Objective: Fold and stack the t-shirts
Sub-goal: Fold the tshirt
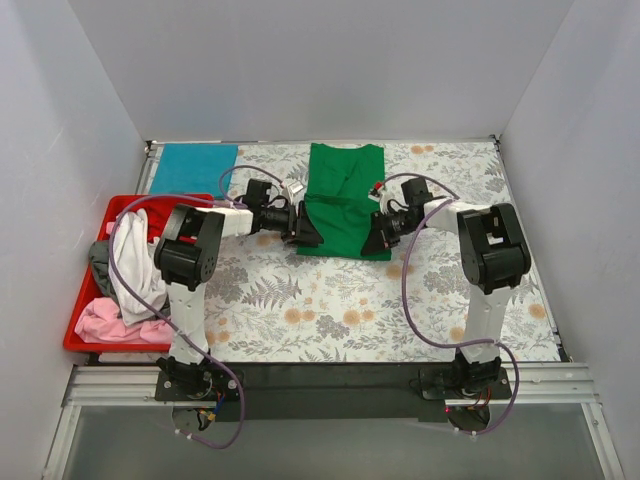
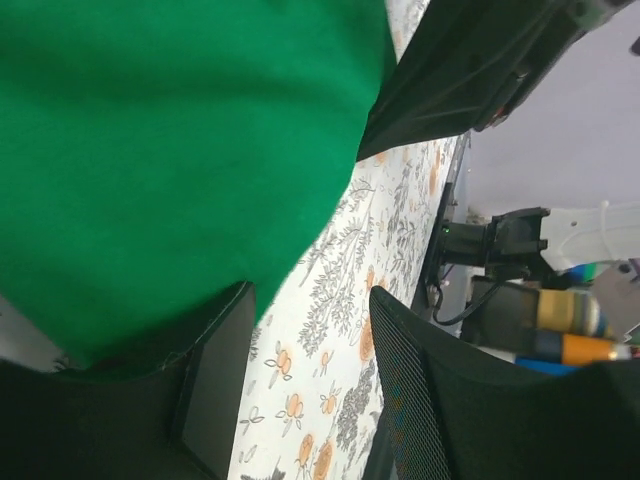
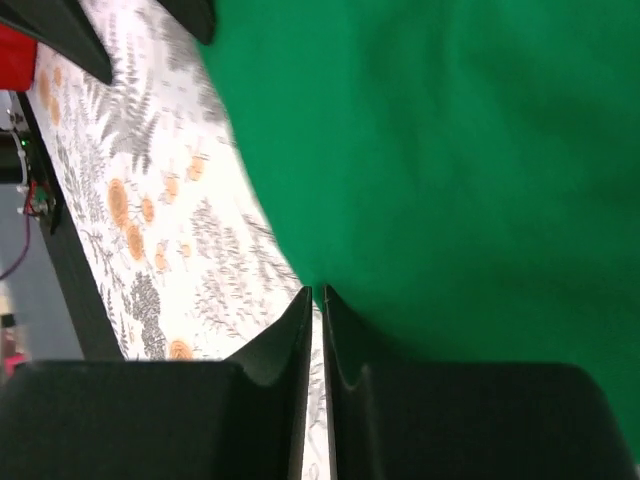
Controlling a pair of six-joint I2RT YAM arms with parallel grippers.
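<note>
Floral-clothed table [image 1: 300,300], seen from above: green shirt [image 1: 345,195] spread at far middle, teal shirt [image 1: 192,168] lying as a flat rectangle far left, heap of shirts [image 1: 135,270] in red tray [image 1: 75,340]. Left end effector [image 1: 303,230] and right end effector [image 1: 385,235] are placed at the green shirt's near corners.

Left wrist: left end effector [image 2: 310,300] is held moderately wide, the green shirt [image 2: 180,150] edge against one finger.

Right wrist: right end effector [image 3: 315,292] is narrowed to a slit at the green shirt [image 3: 450,180] edge; whether cloth is pinched cannot be told.

A bright green cloth t-shirt [image 1: 345,200] contrasts with the grey printed bench cloth [image 1: 330,310] of ferns and orange blossoms. Alongside are a teal-blue folded t-shirt [image 1: 192,168] and a red plastic tray [image 1: 75,325] with a pink shirt [image 1: 100,318], white shirt [image 1: 135,265] and dark grey shirt [image 1: 100,258].
</note>
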